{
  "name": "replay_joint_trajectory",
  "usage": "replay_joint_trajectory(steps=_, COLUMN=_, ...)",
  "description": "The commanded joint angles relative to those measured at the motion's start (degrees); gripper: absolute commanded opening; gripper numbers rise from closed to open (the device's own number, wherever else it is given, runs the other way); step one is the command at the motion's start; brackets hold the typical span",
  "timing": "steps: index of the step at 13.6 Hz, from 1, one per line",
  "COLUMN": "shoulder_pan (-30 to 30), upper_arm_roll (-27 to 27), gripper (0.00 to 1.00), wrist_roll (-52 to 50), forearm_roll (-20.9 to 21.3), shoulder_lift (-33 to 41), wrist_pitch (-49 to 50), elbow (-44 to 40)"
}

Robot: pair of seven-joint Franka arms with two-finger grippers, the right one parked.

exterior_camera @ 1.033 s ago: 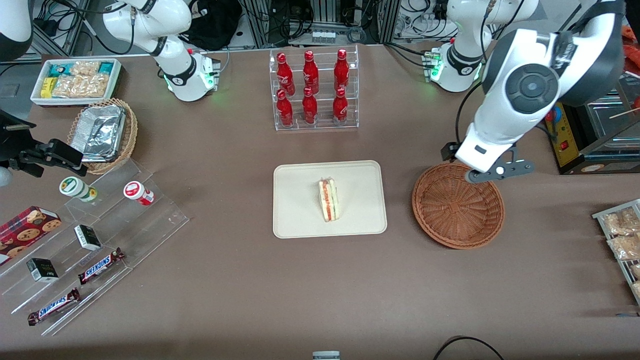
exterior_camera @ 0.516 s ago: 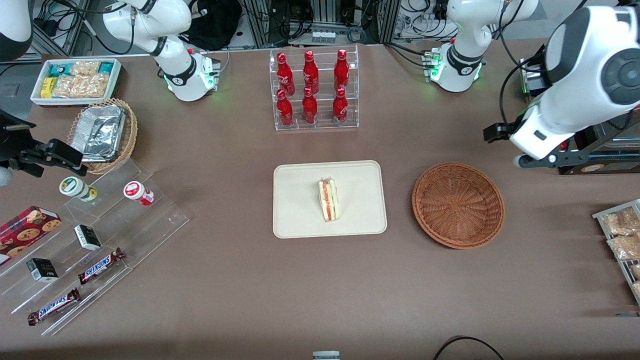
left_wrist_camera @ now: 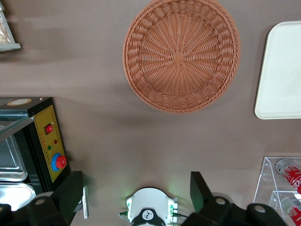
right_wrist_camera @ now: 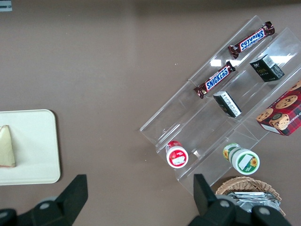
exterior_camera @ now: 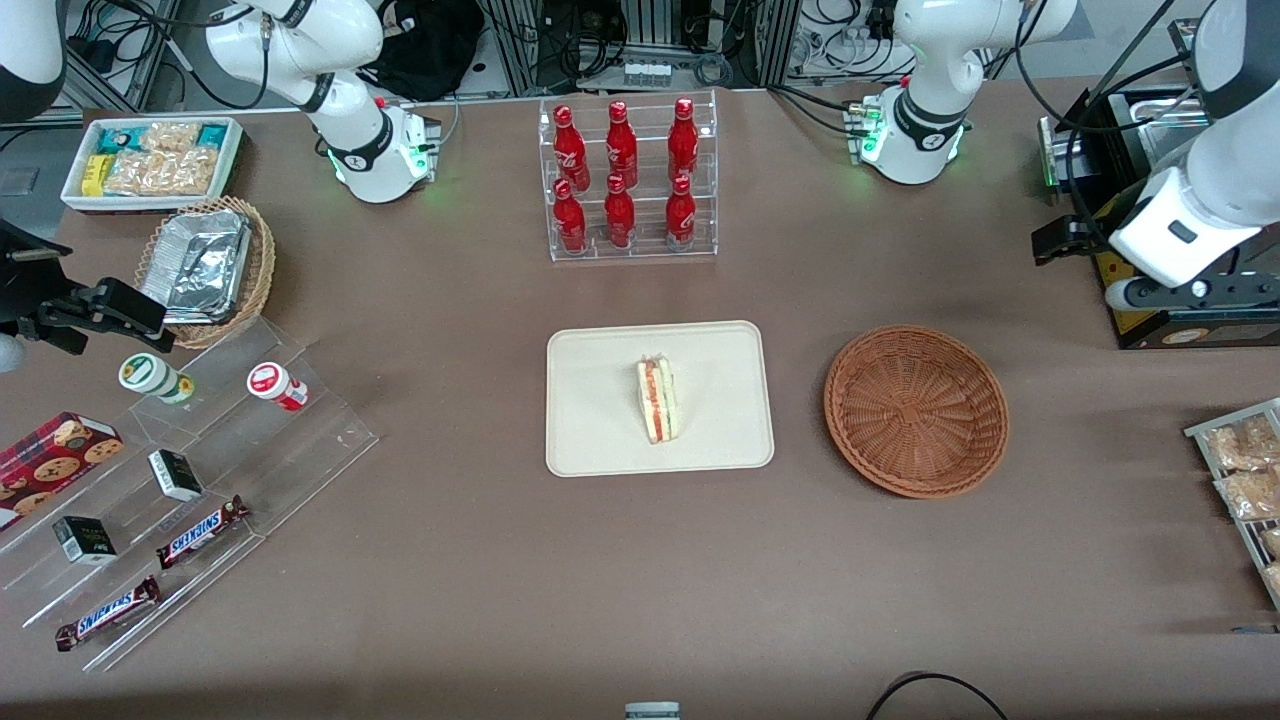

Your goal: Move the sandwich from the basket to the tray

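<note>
High over the working arm's end of the table: gripper, fingers spread wide, holding nothing, well apart from every task item.

Item 1. Basket, reddish-brown wicker, round and shallow. Below the gripper in the wrist view, nothing inside; the weave shows bare to the centre.

Item 2. Tray, cream, rectangular, low rim. Beside the basket, toward the parked arm's end, with bare table between the two.

Item 3. Sandwich, white wedge on its side, red and green cut edge showing. Lies on the tray near its middle, clear of the rim.

Item 4. Bottle rack, clear plastic with red bottles, farther from the front camera than the tray.

Status, judged: placement looks done; the arm appears to be parking.

Risks, judged: slight. A low sweep over the table could clip the basket rim or nudge the tray and slide the wedge toward its edge. A knock might tip the sandwich or spread its layers.
</note>
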State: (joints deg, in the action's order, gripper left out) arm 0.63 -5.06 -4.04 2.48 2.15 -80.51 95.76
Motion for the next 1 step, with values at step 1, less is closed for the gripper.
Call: replay_joint_trajectory(steps=1, shoulder_pan=-0.4, upper_arm_roll=1.1, gripper=1.00, wrist_roll=0.9, forearm_roll=-0.7, shoulder_lift=0.4, wrist_pitch=1.2, elbow=-2.4)
